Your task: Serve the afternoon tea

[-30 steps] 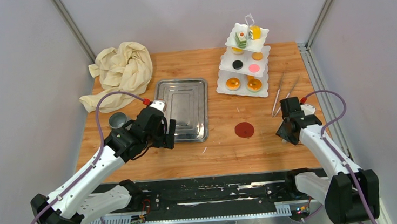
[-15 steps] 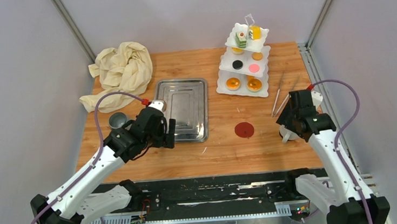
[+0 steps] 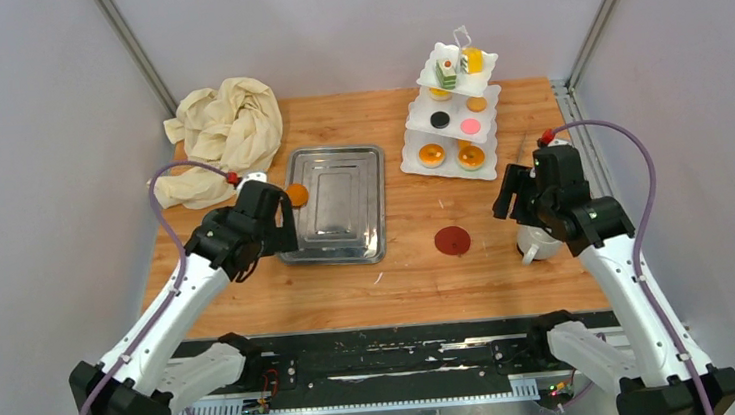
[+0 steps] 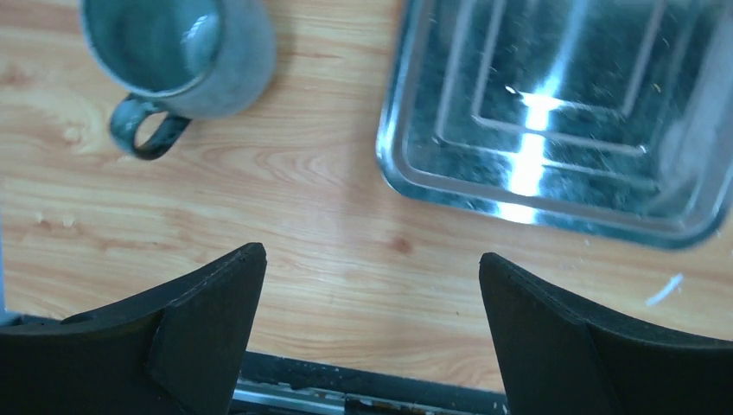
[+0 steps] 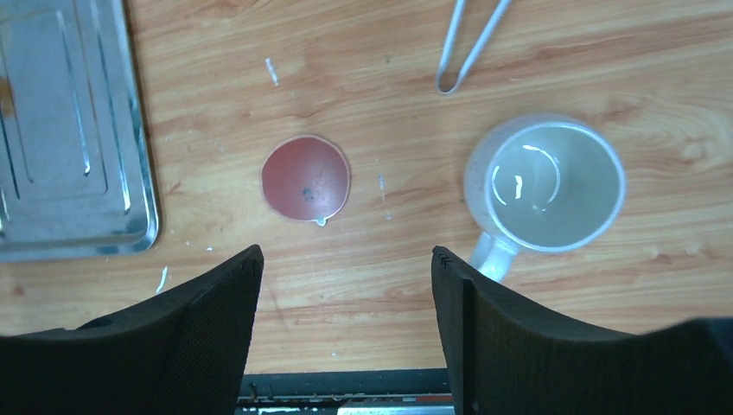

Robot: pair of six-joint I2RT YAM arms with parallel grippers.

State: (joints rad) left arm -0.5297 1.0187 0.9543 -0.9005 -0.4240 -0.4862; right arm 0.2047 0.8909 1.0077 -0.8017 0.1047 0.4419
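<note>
While the right gripper (image 5: 346, 259) gapes, the off-white mug (image 5: 544, 186) stands upright.

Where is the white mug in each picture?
Top external: the white mug is at the right of the table, near the front edge.
Left wrist: not in it; only the grey mug shows, top left.
Right wrist: the white mug is right of centre, upright.
Shared landmark: the steel tray, seen in all three views.
</note>
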